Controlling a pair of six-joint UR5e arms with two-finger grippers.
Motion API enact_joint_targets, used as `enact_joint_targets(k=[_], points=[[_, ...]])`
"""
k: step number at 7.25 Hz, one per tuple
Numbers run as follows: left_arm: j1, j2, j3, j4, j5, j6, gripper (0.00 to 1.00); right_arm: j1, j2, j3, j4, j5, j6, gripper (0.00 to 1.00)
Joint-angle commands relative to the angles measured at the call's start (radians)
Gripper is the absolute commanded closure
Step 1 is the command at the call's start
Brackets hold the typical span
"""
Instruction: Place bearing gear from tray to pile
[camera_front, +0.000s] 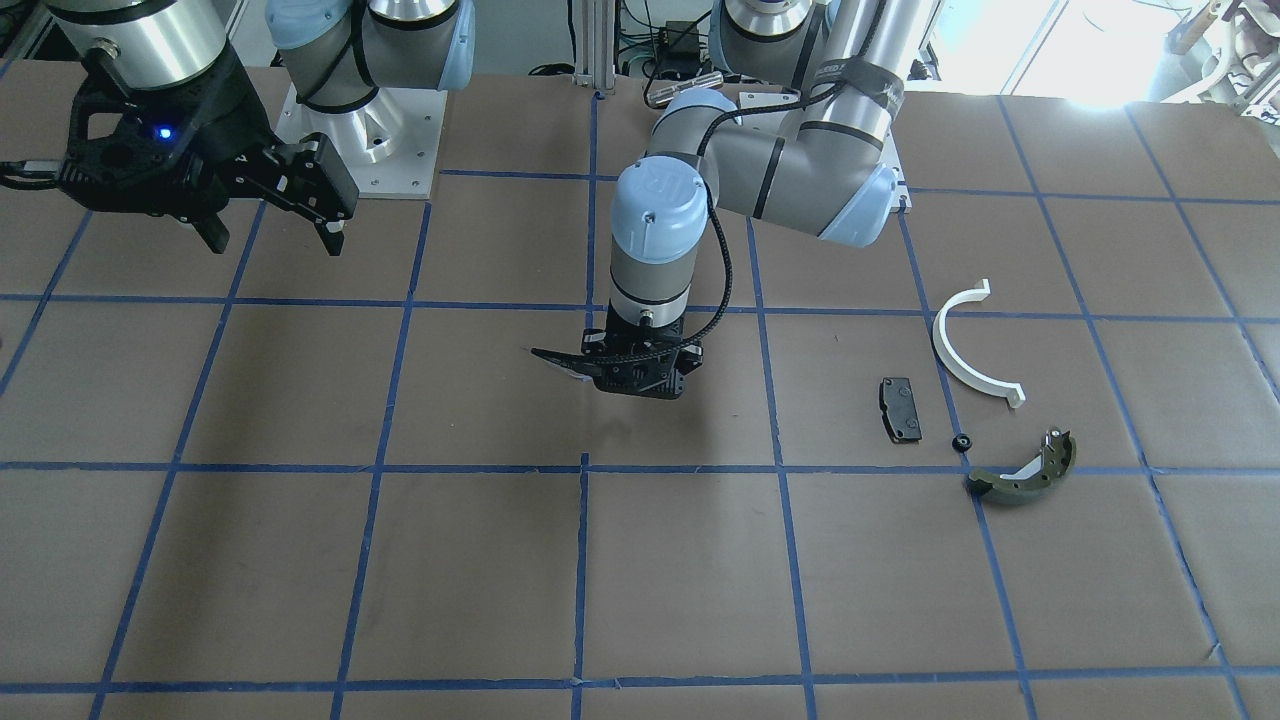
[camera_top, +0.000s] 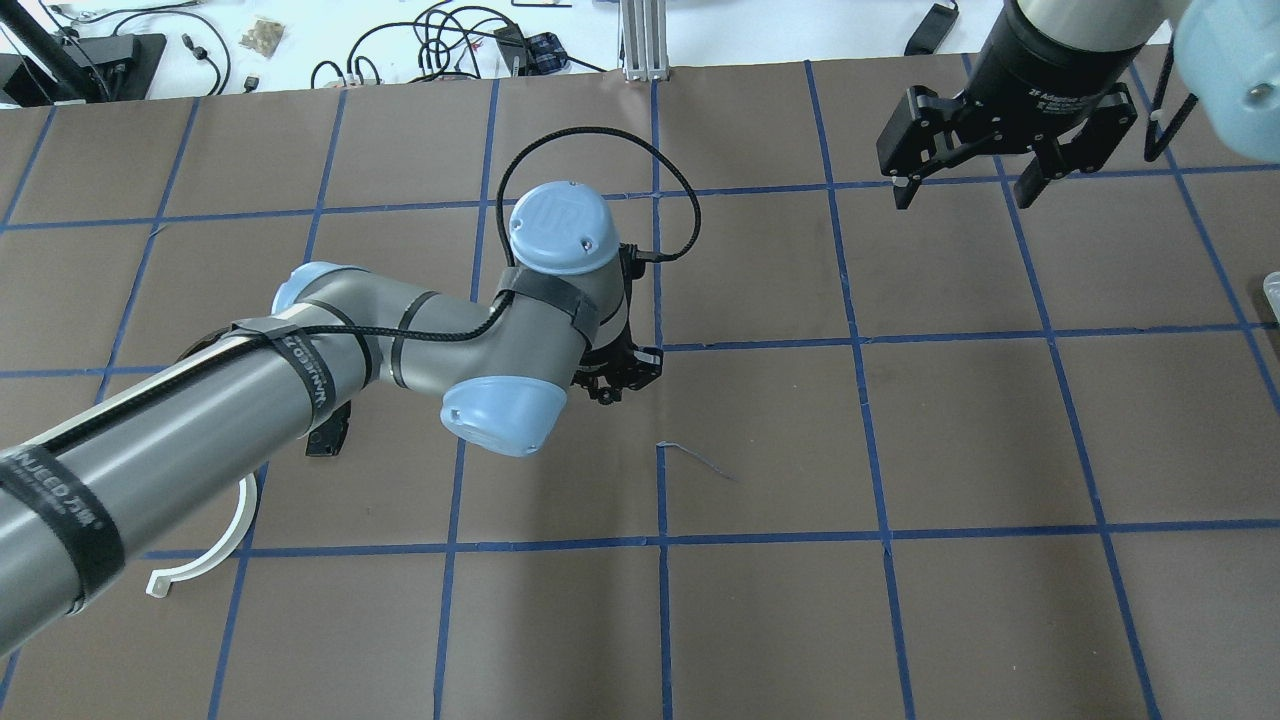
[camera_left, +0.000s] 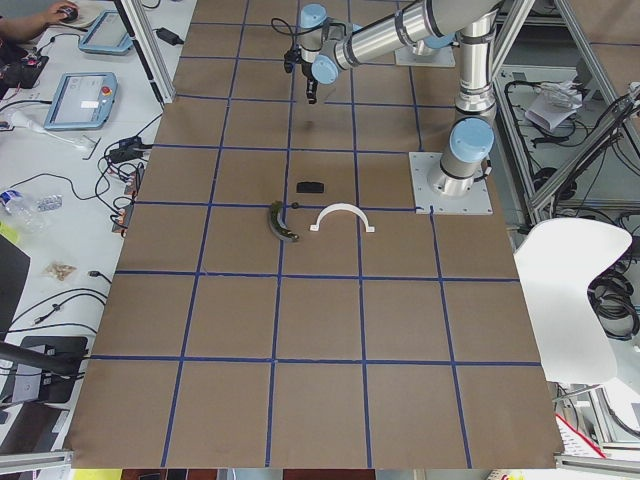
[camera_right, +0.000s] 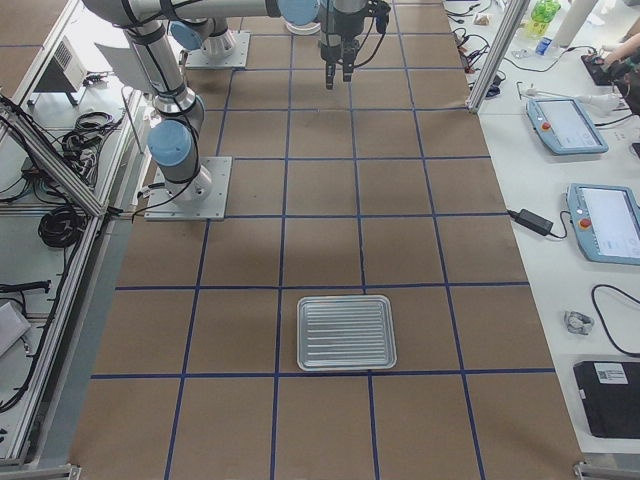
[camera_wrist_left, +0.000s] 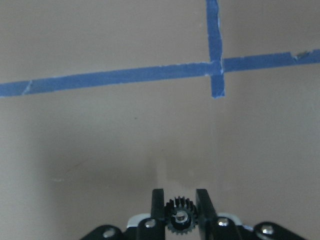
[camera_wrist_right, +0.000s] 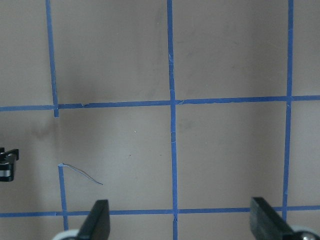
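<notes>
You've got the gear (camera_wrist_left: 180, 218) pinched between the left gripper's (camera_wrist_left: 180, 194) fingers, held above the bare table (camera_front: 400, 560) so it clears, short of the pile: white arc (camera_front: 965, 345), black pad (camera_front: 900, 408), green shoe (camera_front: 1025, 470). The right gripper (camera_top: 965, 185) hangs spread and empty, well aside.

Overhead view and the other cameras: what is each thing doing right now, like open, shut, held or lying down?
left gripper: shut on the bearing gear, raised off the table.
bearing gear: held in the left gripper.
right gripper: open, holding nothing.
tray: flat on the table, nothing seen in it.
white half-ring: lying flat on the table.
black pad: lying flat.
olive-green shoe: lying on the table.
</notes>
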Motion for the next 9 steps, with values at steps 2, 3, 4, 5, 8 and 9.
enact_joint_targets(k=[2, 3, 4, 5, 8, 9], points=[[0.145, 0.122, -0.023, -0.123, 0.052, 0.172, 0.92, 0.004, 0.001, 0.004, 0.012, -0.044, 0.002, 0.0], [0.211, 0.158, -0.081, -0.116, 0.047, 0.276, 0.93, 0.002, 0.0, 0.004, 0.015, -0.055, 0.002, 0.0], [0.277, 0.19, -0.133, -0.105, 0.047, 0.36, 0.93, 0.002, 0.001, 0.003, 0.01, -0.055, 0.002, 0.0], [0.364, 0.205, -0.149, -0.107, 0.05, 0.506, 0.95, 0.004, 0.003, -0.004, 0.009, -0.056, 0.001, 0.0], [0.66, 0.166, -0.186, -0.011, 0.047, 0.914, 0.99, 0.004, -0.003, 0.004, -0.001, -0.055, -0.012, 0.0], [0.675, 0.14, -0.192, 0.043, 0.046, 0.991, 0.99, 0.004, -0.002, 0.004, -0.001, -0.055, -0.012, 0.0]])
